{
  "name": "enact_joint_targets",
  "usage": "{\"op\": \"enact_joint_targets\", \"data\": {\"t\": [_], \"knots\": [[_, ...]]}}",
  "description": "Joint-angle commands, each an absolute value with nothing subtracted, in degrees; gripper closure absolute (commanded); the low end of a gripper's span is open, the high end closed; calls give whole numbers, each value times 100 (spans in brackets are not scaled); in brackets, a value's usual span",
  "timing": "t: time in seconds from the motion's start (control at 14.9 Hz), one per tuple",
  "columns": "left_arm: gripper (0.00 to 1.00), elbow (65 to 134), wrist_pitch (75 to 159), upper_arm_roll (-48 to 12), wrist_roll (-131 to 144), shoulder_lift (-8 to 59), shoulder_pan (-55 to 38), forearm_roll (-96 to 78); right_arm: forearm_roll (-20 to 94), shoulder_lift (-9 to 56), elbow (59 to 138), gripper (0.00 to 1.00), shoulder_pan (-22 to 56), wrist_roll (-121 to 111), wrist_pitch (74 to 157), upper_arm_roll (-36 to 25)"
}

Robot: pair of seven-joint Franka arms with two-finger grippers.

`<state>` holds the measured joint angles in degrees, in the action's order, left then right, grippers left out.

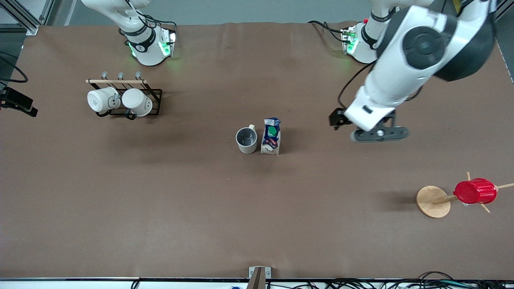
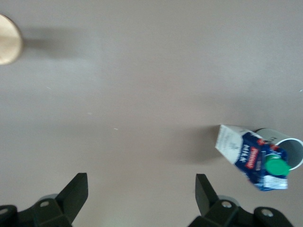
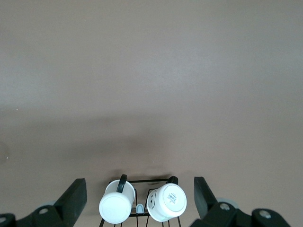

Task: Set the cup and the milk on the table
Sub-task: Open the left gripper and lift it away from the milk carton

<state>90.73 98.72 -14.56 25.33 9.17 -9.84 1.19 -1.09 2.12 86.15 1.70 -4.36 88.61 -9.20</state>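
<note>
Nearest the front camera, a red ribbed cup [image 1: 475, 191] is seen hung on a wooden stand [image 1: 433, 201] toward the left arm's end of the bench [image 1: 160, 208]. Mid-bench, the cup [image 1: 246, 140] and milk [image 1: 271, 136] are stood upright, just beside each other. The left pincer [image 1: 380, 134] is held spread over bare bench. The right pincer [image 3: 137, 201] is held spread above the rack [image 1: 132, 102] of two white mugs [image 1: 119, 100].

Matt brown table [image 1: 160, 208], printed paper milk [image 1: 271, 138], wooden stand [image 1: 433, 201].
</note>
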Motion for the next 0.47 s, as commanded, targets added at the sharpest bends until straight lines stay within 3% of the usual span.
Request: {"op": "enact_joint_targets", "data": {"t": [0.0, 0.4], "knots": [[0, 9404, 9888, -1485, 1926, 396, -529, -78, 0, 229, 8578, 0, 88, -360, 8824, -870], [0, 9263, 9765, -1415, 1855, 177, -299, -141, 0, 229, 8578, 0, 88, -360, 8833, -870]]}}
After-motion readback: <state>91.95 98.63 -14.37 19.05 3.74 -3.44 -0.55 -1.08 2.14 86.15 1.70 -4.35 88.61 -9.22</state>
